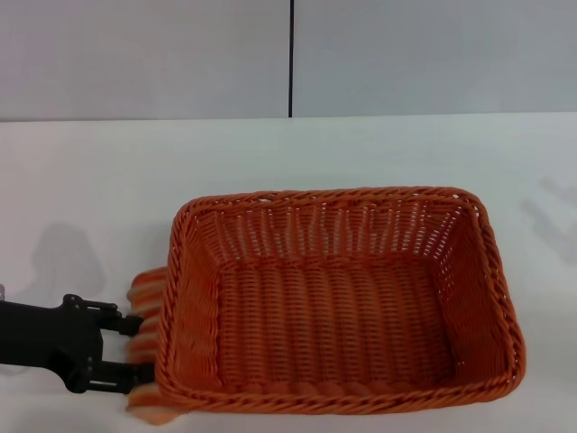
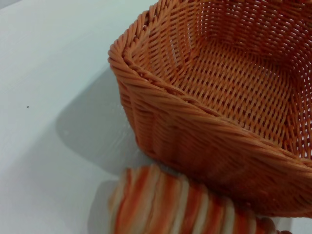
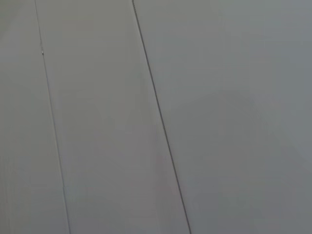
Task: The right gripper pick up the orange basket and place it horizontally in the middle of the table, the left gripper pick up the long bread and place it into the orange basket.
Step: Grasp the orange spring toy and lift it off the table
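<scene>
The orange basket (image 1: 193,298) sits lengthwise across the middle of the white table (image 1: 90,180), empty inside. My left gripper (image 1: 135,350) is at the lower left, just outside the basket's left wall, open at the long bread (image 1: 148,296). The striped loaf stands just past the tips of its black fingers, close against the wicker. In the left wrist view the long bread (image 2: 165,204) lies just outside the orange basket (image 2: 195,131), below its rim. The right gripper is out of view; its wrist view shows only grey wall panels.
A grey panelled wall with a dark vertical seam (image 1: 291,59) rises behind the table's far edge. Bare white tabletop surrounds the basket to the left, right and behind.
</scene>
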`<state>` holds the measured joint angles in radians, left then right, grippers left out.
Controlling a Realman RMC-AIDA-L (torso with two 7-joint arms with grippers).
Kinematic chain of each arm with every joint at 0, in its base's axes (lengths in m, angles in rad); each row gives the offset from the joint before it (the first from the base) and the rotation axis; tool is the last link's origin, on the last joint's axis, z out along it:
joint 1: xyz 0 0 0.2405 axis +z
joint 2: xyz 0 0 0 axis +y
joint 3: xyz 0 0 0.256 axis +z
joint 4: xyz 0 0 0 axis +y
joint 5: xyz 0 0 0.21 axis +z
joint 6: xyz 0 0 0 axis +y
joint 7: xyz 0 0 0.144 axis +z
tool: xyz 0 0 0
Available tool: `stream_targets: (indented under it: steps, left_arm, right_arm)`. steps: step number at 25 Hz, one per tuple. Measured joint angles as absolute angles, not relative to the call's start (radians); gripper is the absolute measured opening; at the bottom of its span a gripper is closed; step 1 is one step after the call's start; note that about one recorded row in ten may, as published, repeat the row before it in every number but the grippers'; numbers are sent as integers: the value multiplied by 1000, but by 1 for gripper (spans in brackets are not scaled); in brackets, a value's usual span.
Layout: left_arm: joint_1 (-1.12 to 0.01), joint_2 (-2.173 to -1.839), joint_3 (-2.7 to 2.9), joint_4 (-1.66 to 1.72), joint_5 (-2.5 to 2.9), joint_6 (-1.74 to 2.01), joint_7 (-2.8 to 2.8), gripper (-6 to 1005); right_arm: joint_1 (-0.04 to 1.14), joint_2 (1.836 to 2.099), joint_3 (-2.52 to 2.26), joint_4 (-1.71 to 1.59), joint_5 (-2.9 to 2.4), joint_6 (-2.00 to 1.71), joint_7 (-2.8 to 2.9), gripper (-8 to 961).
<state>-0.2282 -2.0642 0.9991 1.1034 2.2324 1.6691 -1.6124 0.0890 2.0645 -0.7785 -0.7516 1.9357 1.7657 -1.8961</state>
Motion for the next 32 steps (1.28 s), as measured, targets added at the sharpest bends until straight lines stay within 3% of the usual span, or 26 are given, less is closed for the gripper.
stream_targets:
  steps: [19, 21, 32]
  left_arm:
    - [-233, -2064, 999, 1097, 2230, 1705, -1558, 574]
    - [-235, -2063, 998, 1096, 2231, 1716, -1560, 523]
    - [-239, -2062, 913, 1105, 2230, 1745, -1577, 473]
  right_arm:
    - [97, 2053, -768, -722, 1934, 1763, -1911, 520]
    - [98, 2053, -768, -722, 1934, 1763, -1911, 520]
    - [98, 2049, -769, -717, 1931, 1764, -1911, 519]
